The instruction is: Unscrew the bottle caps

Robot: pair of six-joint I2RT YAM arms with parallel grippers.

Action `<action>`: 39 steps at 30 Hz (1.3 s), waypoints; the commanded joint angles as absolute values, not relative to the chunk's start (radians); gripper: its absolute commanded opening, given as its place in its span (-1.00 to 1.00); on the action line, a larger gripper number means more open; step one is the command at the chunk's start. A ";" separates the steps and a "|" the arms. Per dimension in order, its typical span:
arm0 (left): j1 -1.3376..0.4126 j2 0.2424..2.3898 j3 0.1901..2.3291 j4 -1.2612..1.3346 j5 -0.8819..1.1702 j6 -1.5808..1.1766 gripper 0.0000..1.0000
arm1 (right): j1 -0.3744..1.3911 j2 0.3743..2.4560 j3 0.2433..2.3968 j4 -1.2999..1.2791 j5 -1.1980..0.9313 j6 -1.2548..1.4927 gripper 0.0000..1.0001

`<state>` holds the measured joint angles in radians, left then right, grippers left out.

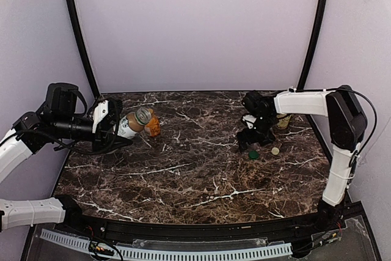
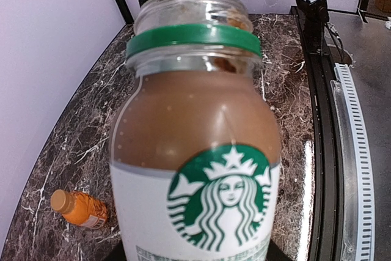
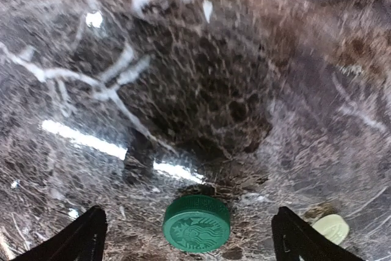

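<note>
Gripping the coffee bottle (image 2: 195, 151) around its lower body, the left pincer (image 1: 117, 128) holds it clear of the counter (image 1: 183, 181) at the far left, neck tilted toward the middle. The bottle's mouth is open; only a green ring (image 2: 194, 36) sits below the threads, and brown liquid fills it to the shoulder. The pincer's fingers are almost wholly hidden behind the bottle in the left wrist view.

The right pincer (image 1: 252, 143) points down over the right part of the counter with its jaws spread wide and nothing in them. The green cap (image 3: 196, 223) lies flat on the counter between the two fingers (image 3: 85, 236), touching neither, logo side up. The cream cap (image 3: 330, 227) lies just beside it to the right, outside the jaws.

The orange bottle (image 2: 79, 209) stands upright on the counter near the coffee bottle, orange cap (image 2: 60, 200) on. A yellowish bottle (image 1: 283, 121) stands behind the right arm; it is largely hidden, and appears uncapped.
</note>
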<state>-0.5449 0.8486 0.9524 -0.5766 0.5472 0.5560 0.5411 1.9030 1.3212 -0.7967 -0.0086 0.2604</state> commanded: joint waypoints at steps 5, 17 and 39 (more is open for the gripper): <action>-0.536 0.849 0.977 -0.523 0.645 0.475 -0.70 | 0.743 1.684 1.582 -0.674 -0.050 0.104 0.97; -0.526 0.901 1.049 -0.168 0.902 0.042 -0.66 | 1.058 1.670 1.412 0.732 -0.568 0.309 0.93; -0.522 0.909 1.026 -0.065 0.928 -0.027 -0.65 | 1.111 1.894 1.715 0.588 -0.594 0.326 0.53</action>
<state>-0.5262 0.9134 1.0267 -0.0971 0.9024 -0.0227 1.1084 1.8584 1.6642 0.6483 -0.5858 0.3252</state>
